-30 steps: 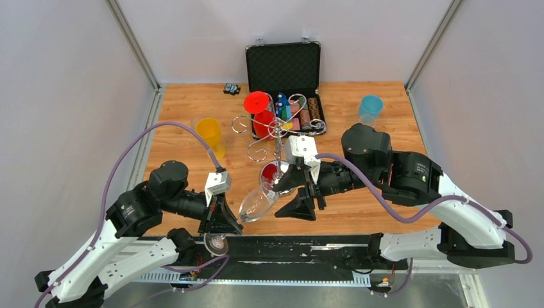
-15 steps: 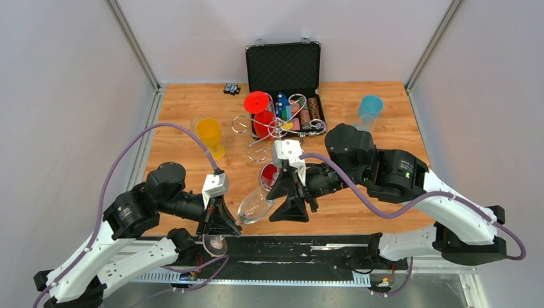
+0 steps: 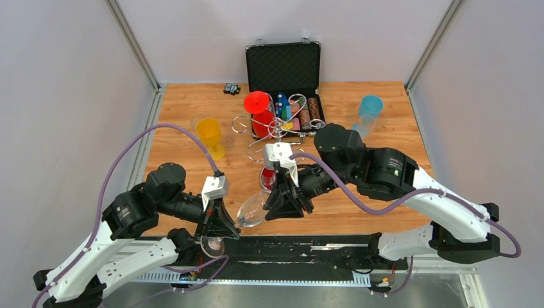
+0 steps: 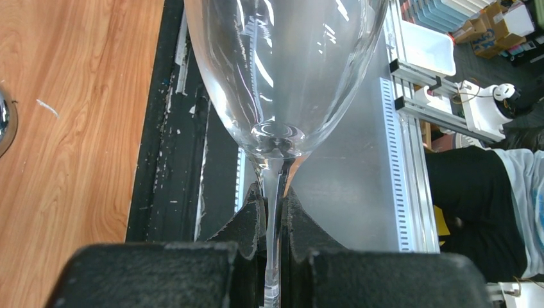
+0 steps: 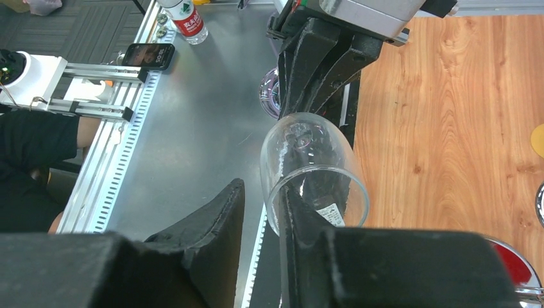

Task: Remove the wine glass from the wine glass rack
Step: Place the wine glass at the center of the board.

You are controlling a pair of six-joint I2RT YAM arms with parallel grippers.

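Left jaws clamp wine glass (image 3: 252,210) stem; right jaws apparently straddle its rim.

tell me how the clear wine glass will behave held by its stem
Likely fragile: the wine glass has thin clear walls and a slim stem. Probably slippery, as the left end effector pinches smooth glass. Tilted, its bowl may lever the stem.

Bright even light, wrist foregrounds seemingly blurred
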